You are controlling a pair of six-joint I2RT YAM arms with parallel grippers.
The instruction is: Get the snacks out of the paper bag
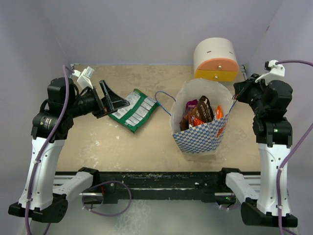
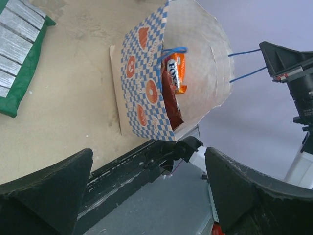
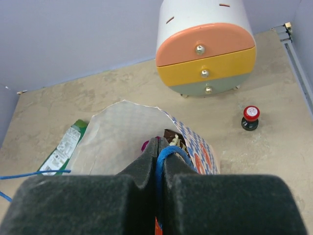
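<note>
Nearby: mini cabinet [image 1: 216, 58] just behind paper bag [image 1: 198, 139] | green packet [image 1: 133, 110] lying left

Beige table [image 1: 122, 152], paper bag [image 1: 198, 139], green packet [image 1: 134, 111], cabinet [image 1: 215, 61]

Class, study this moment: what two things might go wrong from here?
1. The right gripper is shut on the thin blue string handle. A hard pull might tear it or tip the paper bag, spilling the snacks.
2. The open left gripper must enter a narrow mouth and might crumple the bag's wall.
</note>
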